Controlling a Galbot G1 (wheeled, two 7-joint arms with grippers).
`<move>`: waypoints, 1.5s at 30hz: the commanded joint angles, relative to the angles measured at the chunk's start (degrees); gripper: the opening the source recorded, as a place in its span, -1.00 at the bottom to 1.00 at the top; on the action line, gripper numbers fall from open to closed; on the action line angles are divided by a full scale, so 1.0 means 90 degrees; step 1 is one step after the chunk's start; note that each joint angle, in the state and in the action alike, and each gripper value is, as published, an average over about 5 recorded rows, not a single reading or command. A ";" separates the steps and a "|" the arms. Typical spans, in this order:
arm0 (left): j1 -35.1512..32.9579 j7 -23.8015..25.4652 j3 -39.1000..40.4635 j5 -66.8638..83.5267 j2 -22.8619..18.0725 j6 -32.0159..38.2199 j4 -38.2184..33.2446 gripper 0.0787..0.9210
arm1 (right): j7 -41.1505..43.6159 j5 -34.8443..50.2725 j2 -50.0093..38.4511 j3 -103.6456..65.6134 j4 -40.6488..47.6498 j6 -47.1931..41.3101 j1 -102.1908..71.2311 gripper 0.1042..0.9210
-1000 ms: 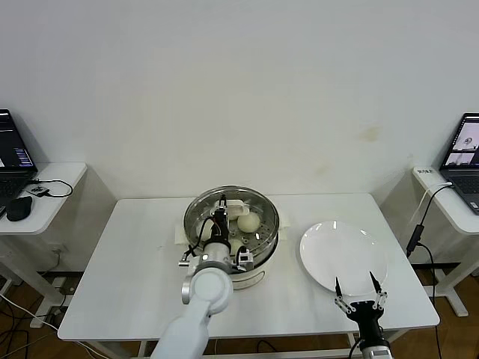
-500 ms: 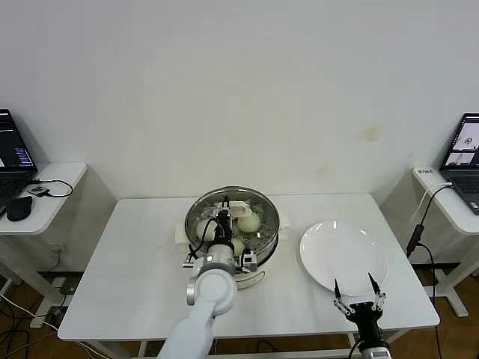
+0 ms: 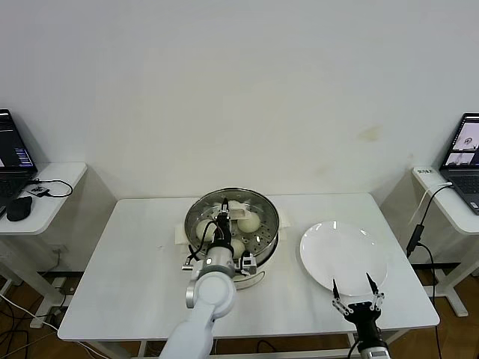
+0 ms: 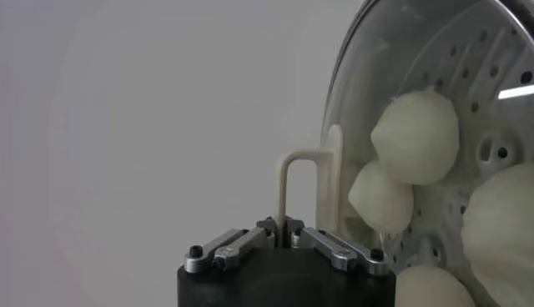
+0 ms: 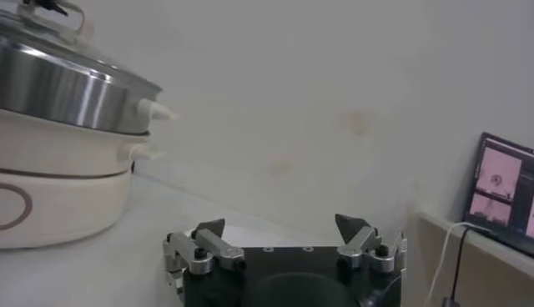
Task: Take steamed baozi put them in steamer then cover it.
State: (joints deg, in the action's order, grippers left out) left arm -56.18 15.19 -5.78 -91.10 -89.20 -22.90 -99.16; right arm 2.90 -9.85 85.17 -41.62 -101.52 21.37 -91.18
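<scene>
The steamer (image 3: 263,241), a shiny steel pot on a white base, stands mid-table. The clear glass cover (image 3: 258,210) lies over its rim. My left gripper (image 3: 223,218) is shut on the cover's cream handle (image 4: 286,183), from the side. Through the glass I see several off-white baozi (image 3: 248,222) on the perforated tray; they also show in the left wrist view (image 4: 415,138). My right gripper (image 3: 352,289) is open and empty at the table's front edge, by the white plate. The right wrist view shows the steamer (image 5: 67,92) side-on with the cover on top.
An empty white plate (image 3: 343,254) lies right of the steamer. Side desks with laptops stand at far left (image 3: 15,153) and far right (image 3: 464,153). A cable hangs off the right desk. The wall is close behind the table.
My left arm has shifted slightly right and down, still holding the cover's handle over the steamer. My right gripper has sunk a little at the front edge.
</scene>
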 commanded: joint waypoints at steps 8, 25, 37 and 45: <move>-0.0178 -0.0074 0.0005 0.0086 0.0063 0.0084 -0.0373 -0.40 | 0.0012 -0.0025 0.0033 0.0030 0.0021 -0.0007 0.0011 0.76; -0.3183 -0.1544 -0.0832 0.4388 0.1569 0.0493 -0.3359 0.71 | 0.0040 0.0113 0.0054 -0.0065 0.0273 -0.0031 0.0078 0.76; -0.4782 -0.3169 -0.3192 1.2040 0.2294 0.3375 -0.2549 0.77 | 0.0161 0.0329 -0.0250 0.0216 -0.0055 -0.0045 -0.0337 0.76; -0.5227 -0.2954 -0.3250 1.2037 0.2023 0.3683 -0.2176 0.77 | 0.0375 0.1316 -0.1089 0.0504 -0.0709 -0.0245 -0.1120 0.76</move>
State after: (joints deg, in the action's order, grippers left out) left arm -93.24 -7.46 -27.31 -17.52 -71.84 0.04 -121.00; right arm 4.97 -5.77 82.08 -39.27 -102.74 20.29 -94.61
